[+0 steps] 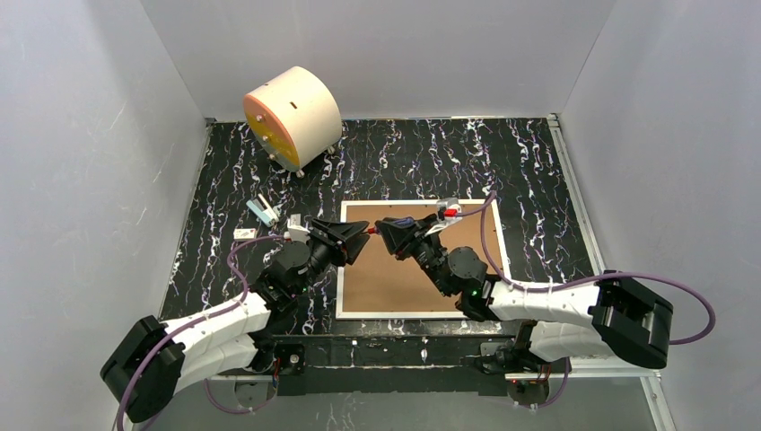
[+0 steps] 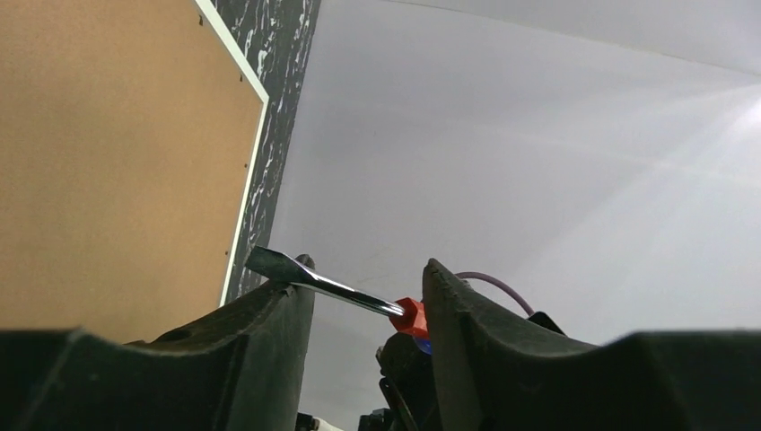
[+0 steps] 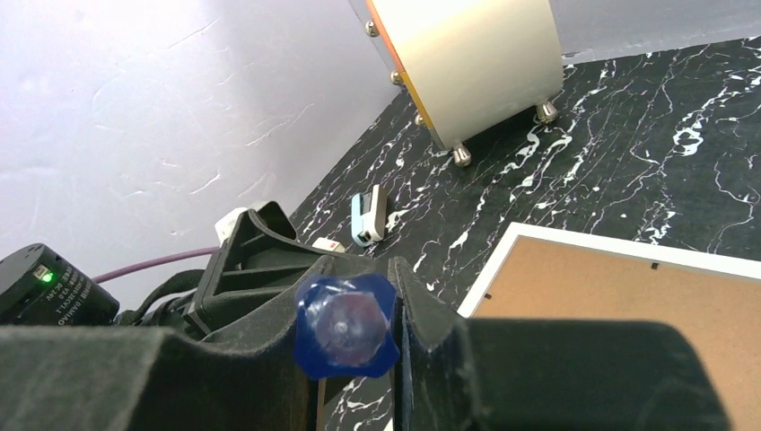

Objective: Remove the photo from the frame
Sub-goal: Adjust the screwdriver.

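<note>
The frame point(image 1: 377, 285) is laid back-up by the worktop's point(image 1: 538, 180) front edge; the left gripper point(image 1: 364, 236) and right gripper point(image 1: 380, 225) are held tip-to-tip over its far-left corner.

Looked down on a black counter point(image 1: 538, 162) veined with white like marble. Found it boxed in by plain pale-grey walls: left wall point(image 1: 90, 135), back wall point(image 1: 404, 54), right wall point(image 1: 682, 117). Noted fine scuffs and cracks in the left wall's paint. Saw soft, even light, with a bright patch point(image 2: 731, 108) on the wall in the left wrist view.
</note>
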